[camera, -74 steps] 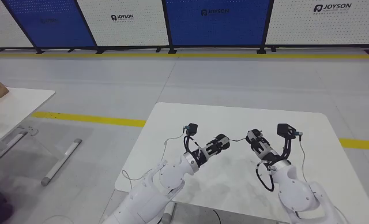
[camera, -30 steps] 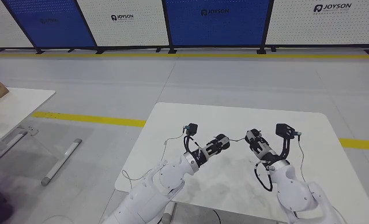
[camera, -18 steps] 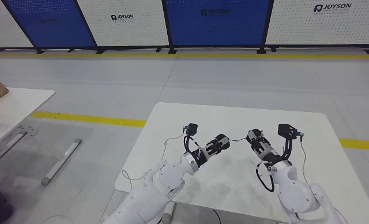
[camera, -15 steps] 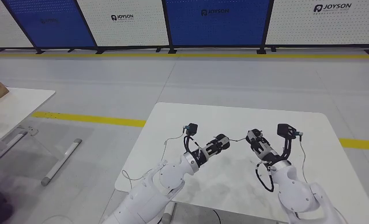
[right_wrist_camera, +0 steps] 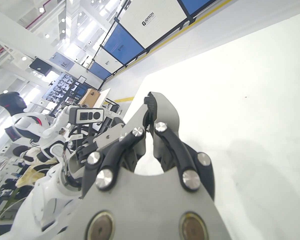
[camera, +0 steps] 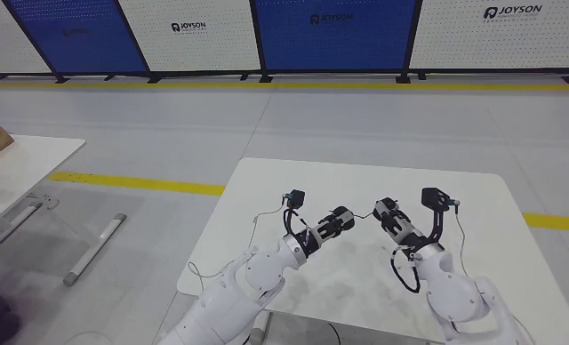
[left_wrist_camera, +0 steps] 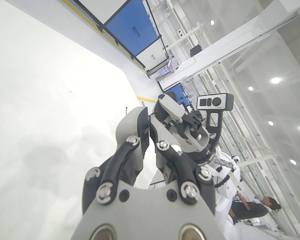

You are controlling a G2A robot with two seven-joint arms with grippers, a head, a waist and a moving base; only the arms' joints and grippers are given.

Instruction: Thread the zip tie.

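Now, squeezed shut: the left gripper (left_wrist_camera: 148, 126), pinching one end of the tie (camera: 363, 212). Squeezed shut too: the right gripper (right_wrist_camera: 148, 106), pinching the other end, by the look of it (hard to be sure with something so thin). Tip to tip, a small gap between, up over the table (camera: 444, 185), near its middle. The tie just a short dark line between the two tips. Set that close, most likely, to poke the thin end into the little hole at the fat end. Held tight to stop any wobble or slip. Seems to be the poking-in step, not done yet. Next, needs a slow, straight push. Might miss the hole, or bend the tie.
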